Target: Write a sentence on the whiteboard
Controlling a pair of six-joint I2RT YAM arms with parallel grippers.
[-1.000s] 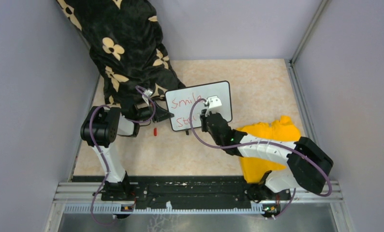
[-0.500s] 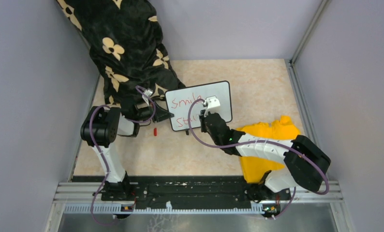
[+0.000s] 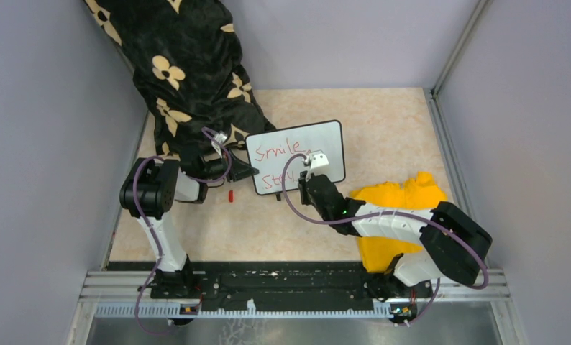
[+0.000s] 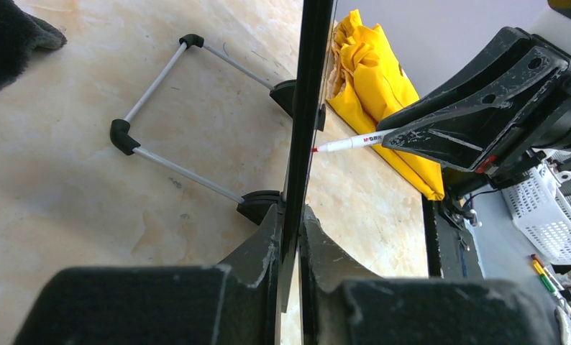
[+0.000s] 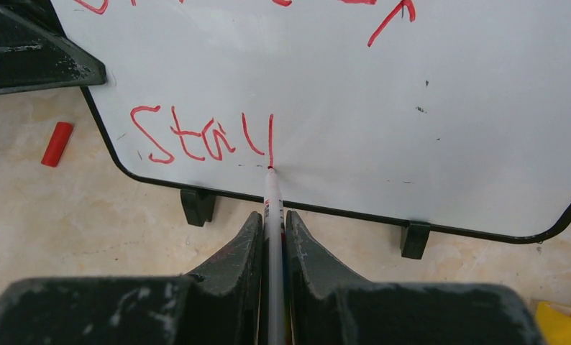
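Note:
The whiteboard (image 3: 327,140) stands tilted on its black feet in the middle of the table. My left gripper (image 4: 288,215) is shut on its left edge (image 4: 308,108), and shows from above as well (image 3: 244,171). The sentence is in red: "Smile" (image 3: 279,151) on top, "Stay" (image 5: 196,136) below, with one more vertical stroke after it. A thin white marker (image 5: 271,198) sits in my shut right gripper (image 5: 272,221), its red tip touching the board at the foot of that stroke. In the left wrist view the marker (image 4: 351,142) meets the board's face.
A red marker cap (image 5: 57,144) lies on the table left of the board's foot, also in the top view (image 3: 231,195). A yellow cloth (image 3: 401,198) lies under my right arm. A black flowered cloth (image 3: 189,72) hangs at the back left. The board's wire stand (image 4: 175,108) reaches behind it.
My right gripper has slid a little toward the near edge, drawing the marker tip down the board. The left gripper and the board have stayed still.

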